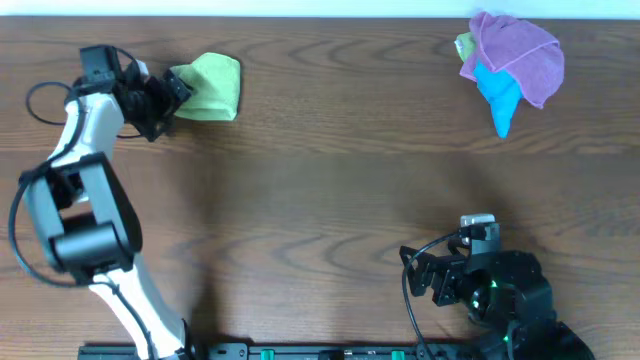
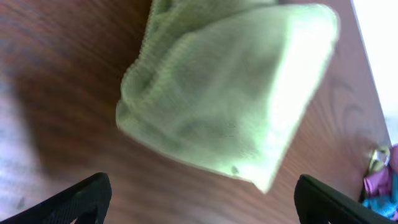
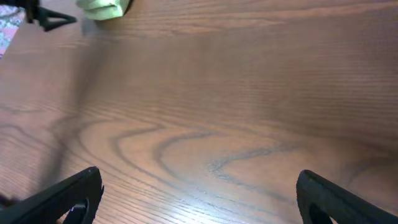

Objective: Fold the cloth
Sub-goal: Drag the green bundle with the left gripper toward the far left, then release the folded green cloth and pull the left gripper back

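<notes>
A light green cloth [image 1: 210,87] lies folded into a small bundle at the far left of the wooden table. It fills the left wrist view [image 2: 230,93] and shows small at the top of the right wrist view [image 3: 102,7]. My left gripper [image 1: 172,100] is open and empty just left of the cloth, apart from it; its fingertips [image 2: 202,202] frame bare table below the cloth. My right gripper [image 1: 420,270] is open and empty near the front right, its fingertips [image 3: 199,199] over bare wood.
A heap of cloths, purple [image 1: 520,50], blue [image 1: 500,95] and a green bit, lies at the far right; it also shows at the edge of the left wrist view [image 2: 379,180]. The table's front edge holds a black rail [image 1: 300,352].
</notes>
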